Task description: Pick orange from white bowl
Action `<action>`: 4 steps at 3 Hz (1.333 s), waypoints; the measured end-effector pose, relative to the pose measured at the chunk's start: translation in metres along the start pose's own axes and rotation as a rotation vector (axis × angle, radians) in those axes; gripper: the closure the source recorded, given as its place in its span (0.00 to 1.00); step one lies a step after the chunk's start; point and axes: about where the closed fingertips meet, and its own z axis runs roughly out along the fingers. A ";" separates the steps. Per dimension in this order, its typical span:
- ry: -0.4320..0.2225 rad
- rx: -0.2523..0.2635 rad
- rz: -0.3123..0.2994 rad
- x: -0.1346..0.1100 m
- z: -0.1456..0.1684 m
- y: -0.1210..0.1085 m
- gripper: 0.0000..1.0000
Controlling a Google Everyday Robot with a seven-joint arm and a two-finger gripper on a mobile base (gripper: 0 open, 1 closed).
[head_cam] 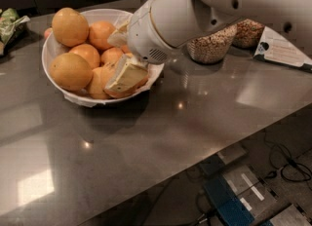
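A wide white bowl (pixel 52 81) sits on the dark grey counter at the left, holding several oranges. My gripper (pixel 113 62) reaches down into the bowl's right side from a large white arm (pixel 185 15). Its two cream fingers stand apart: one finger (pixel 126 75) lies over the front-right orange (pixel 100 81), the other (pixel 118 38) sits farther back. A small orange (pixel 112 54) lies between them. The gripper is open and holds nothing. The oranges on the bowl's right side are partly hidden by the arm.
Two glass jars of nuts (pixel 212 47) stand just right of the bowl, behind the arm. A printed card (pixel 282 49) lies at the far right. A green packet (pixel 9 25) lies at the far left. The counter's front edge (pixel 204 157) drops to a floor with cables.
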 end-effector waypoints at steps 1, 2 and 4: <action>0.000 -0.013 0.018 0.006 0.006 0.005 0.44; 0.006 -0.020 0.028 0.010 0.008 0.007 0.39; 0.024 -0.039 0.040 0.016 0.013 0.010 0.27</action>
